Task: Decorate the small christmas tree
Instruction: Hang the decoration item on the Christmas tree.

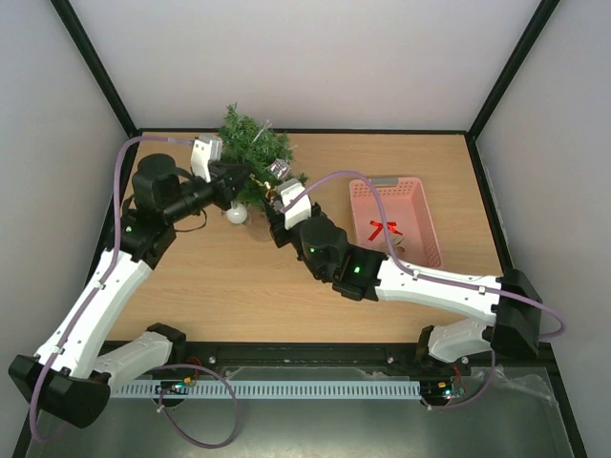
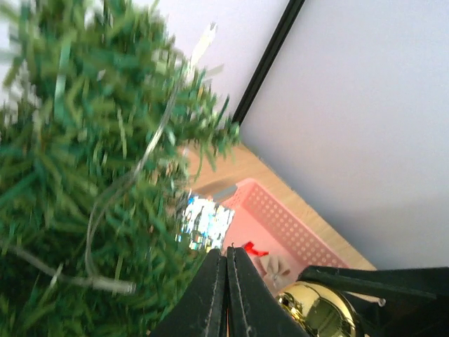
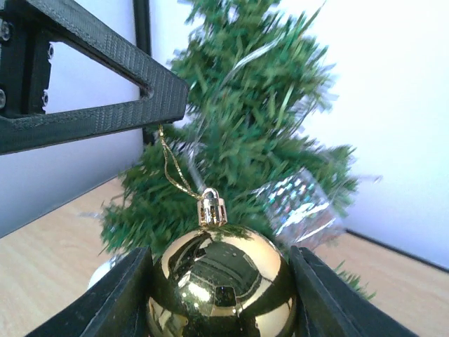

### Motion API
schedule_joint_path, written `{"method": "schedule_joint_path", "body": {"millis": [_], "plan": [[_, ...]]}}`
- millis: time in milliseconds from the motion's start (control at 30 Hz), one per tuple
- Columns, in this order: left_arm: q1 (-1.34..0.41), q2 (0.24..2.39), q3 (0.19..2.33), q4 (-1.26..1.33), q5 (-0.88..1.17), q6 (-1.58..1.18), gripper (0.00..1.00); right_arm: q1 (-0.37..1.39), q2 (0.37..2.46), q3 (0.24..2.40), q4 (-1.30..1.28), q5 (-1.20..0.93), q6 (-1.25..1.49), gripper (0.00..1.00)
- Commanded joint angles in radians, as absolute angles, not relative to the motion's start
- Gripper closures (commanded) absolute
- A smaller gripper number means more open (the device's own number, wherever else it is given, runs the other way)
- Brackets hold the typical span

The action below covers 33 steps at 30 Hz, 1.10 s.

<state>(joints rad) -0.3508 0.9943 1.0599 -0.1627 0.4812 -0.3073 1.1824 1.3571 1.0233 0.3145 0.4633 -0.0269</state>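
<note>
— Where the two arms converge in the top view, what stands there?
— Small dark-green artificial christmas tree [image 1: 253, 143], upright on its pale round base [image 1: 236, 214], at 11 o'clock on the wooden table [image 1: 239, 286]. A faceted silver ornament [image 1: 279, 169] hangs on its 4 o'clock side.
— And the tools?
— Right gripper [image 3: 221, 295]: jaws clamped on a shiny gold ball ornament [image 3: 221, 270], just in front of the tree. Left gripper [image 2: 226, 295]: fingers pressed together, at 10 o'clock of the ball in the right wrist view. The ball's thin gold cord [image 3: 172, 165] rises to its tip; whether the cord is pinched cannot be told.
— Elsewhere?
— Pink perforated plastic basket [image 1: 396, 219] at 3 o'clock of the tree, holding a red ribbon bow [image 1: 385, 229].
</note>
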Motion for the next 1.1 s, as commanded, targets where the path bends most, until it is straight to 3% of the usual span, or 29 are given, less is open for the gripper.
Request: {"method": "schedule_joint_path", "body": {"millis": [0,200,1067], "plan": [[-0.357,1.055,1.169,-0.115,0.472,-0.336,0.98,1.172,1.36,1.117,0.249,0.591,-0.138,0.64],[-0.357,1.103,1.158,0.009,0.488,-0.341,0.98,1.139,1.363,1.162,0.272,0.632,-0.243,0.63],[-0.359,1.126,1.109,0.022,0.395,-0.315,0.98,1.057,1.434,1.189,0.263,0.473,-0.338,0.62]]}}
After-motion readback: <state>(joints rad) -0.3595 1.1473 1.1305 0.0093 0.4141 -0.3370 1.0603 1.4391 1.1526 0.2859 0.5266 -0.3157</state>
